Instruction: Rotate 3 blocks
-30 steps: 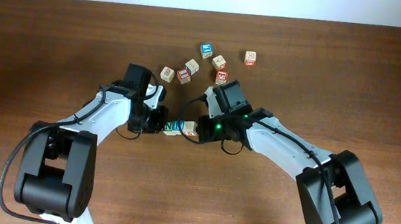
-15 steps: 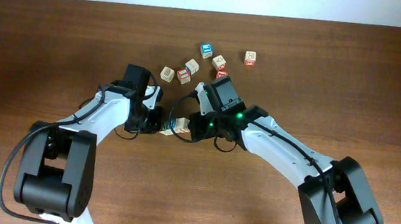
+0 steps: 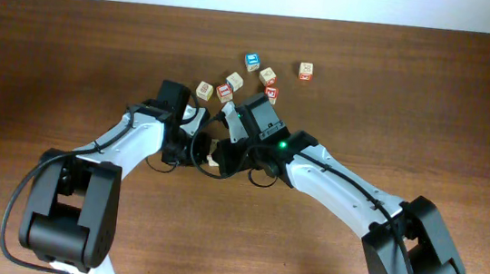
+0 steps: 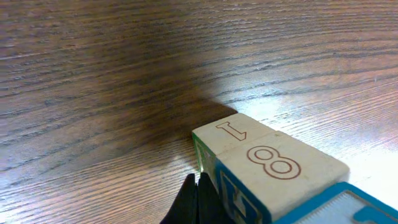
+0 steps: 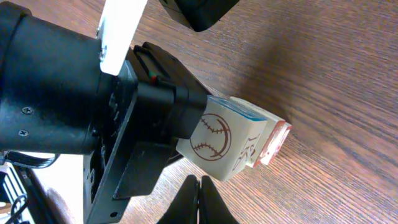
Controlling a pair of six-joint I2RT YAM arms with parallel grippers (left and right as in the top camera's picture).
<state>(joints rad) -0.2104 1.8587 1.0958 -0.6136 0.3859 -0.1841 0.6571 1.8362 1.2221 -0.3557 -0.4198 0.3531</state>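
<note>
Watching this from beside the table: the three blocks (image 4: 267,168) are butted together in one short row tipped up on its left end, right in the gap between the two arms. Both sets of jaws are pinched fully together with nothing in them.

The left gripper (image 4: 198,196) has its tip low down, just beside the green-faced end block, and the row runs away from it to the right. The right gripper (image 5: 200,190) comes in from the other side, tip just under the baseball face.

Both look about equally close, so my guess is the turn gets done by nudging with closed tips.

From above the arms cover nearly the whole row. Can't tell if either tip actually touches wood. The loose cubes (image 3: 252,62) further back sit well apart.
</note>
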